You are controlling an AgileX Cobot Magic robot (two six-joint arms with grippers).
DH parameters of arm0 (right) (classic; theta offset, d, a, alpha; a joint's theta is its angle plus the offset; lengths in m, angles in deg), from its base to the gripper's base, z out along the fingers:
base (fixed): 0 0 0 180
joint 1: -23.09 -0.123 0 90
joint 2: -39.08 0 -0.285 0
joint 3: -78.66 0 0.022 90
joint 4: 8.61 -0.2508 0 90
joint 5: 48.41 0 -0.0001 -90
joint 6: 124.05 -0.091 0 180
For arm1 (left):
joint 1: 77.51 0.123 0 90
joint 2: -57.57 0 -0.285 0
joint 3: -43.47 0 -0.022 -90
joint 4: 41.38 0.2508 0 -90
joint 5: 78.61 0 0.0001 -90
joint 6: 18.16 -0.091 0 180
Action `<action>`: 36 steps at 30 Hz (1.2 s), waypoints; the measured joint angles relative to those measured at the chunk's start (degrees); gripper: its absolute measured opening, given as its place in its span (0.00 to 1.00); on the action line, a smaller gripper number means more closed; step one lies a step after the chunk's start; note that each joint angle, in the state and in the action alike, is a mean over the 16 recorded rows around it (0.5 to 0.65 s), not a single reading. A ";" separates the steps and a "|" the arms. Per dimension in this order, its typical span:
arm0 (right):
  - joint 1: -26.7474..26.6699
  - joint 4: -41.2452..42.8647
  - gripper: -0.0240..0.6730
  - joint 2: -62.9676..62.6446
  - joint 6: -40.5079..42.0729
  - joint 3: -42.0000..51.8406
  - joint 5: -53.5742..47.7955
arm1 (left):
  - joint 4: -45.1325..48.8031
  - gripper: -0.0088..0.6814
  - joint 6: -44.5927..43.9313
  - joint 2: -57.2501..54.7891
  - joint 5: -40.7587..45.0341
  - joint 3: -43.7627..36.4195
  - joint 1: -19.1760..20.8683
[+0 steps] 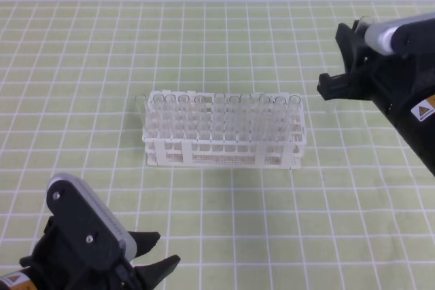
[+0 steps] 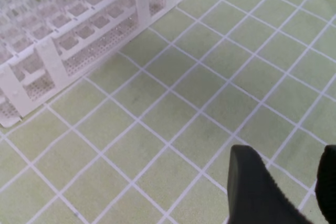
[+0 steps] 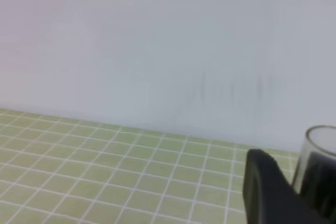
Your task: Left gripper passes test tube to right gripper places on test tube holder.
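Mid-cloth in the high view: rack point(image 1: 224, 130) with tubes; left claw point(image 1: 153, 252) near-left, jaws apart, empty; right claw point(image 1: 334, 87) far-right. 
Left wrist view: rack corner point(image 2: 47, 61) far-left, fingers point(image 2: 252, 187) spread over cloth point(image 2: 173, 103). 
Right wrist view: tube point(image 3: 315, 156) gripped between the right claw's fingers point(image 3: 262, 187), rim up.

- The exterior high view looks down from the near side at the green checked surface point(image 1: 81, 100), with the white test tube holder point(image 1: 224, 147) mid-scene.
- The left wrist view sits low and close behind its claw point(image 2: 294, 192), facing the holder's point(image 2: 79, 45) corner; both views share it.
- The right wrist view faces level toward the pale far wall point(image 3: 157, 45), the surface below.
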 joint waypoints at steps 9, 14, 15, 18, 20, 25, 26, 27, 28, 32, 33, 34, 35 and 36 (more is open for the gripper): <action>-0.09 8.34 0.17 1.66 -4.48 0.37 -0.76 | -0.06 0.38 0.02 0.02 0.09 0.01 0.00; -0.09 11.51 0.17 3.71 -6.91 0.37 -0.06 | -0.02 0.38 0.01 0.02 0.03 0.01 0.00; -0.09 12.04 0.17 4.20 -7.38 0.37 0.10 | -0.02 0.38 0.01 0.02 0.03 0.01 0.00; -0.09 13.26 0.17 5.69 -8.38 0.37 0.62 | 0.02 0.38 0.00 0.01 0.00 0.00 0.00; -0.09 13.65 0.17 6.58 -8.60 0.37 1.04 | 0.07 0.38 -0.01 -0.01 -0.06 0.00 0.00; -0.09 14.20 0.17 8.48 -8.72 0.37 2.11 | 0.14 0.38 -0.02 -0.02 -0.13 -0.01 0.00; -0.09 14.35 0.17 8.80 -8.80 0.37 2.25 | 0.15 0.38 -0.02 -0.02 -0.14 -0.01 0.00; -0.09 14.51 0.17 9.09 -8.91 0.37 2.37 | 0.14 0.38 -0.02 -0.02 -0.12 -0.01 0.00; -0.09 14.67 0.17 9.37 -9.04 0.37 2.49 | 0.14 0.38 -0.02 -0.02 -0.12 -0.01 0.00; -0.09 15.46 0.17 10.38 -9.65 0.37 3.19 | 0.14 0.38 -0.02 -0.02 -0.11 -0.01 0.00; -0.09 15.65 0.17 10.61 -9.80 0.37 3.40 | 0.15 0.38 -0.02 -0.02 -0.14 -0.01 0.00; -0.09 15.84 0.17 10.83 -9.96 0.37 3.61 | 0.15 0.38 -0.02 -0.02 -0.14 -0.01 0.00; -0.09 16.02 0.17 11.05 -10.11 0.37 3.83 | 0.15 0.38 -0.02 -0.02 -0.14 -0.01 0.00; -0.09 16.20 0.17 11.28 -10.27 0.37 4.03 | 0.15 0.38 -0.02 -0.02 -0.14 -0.01 0.00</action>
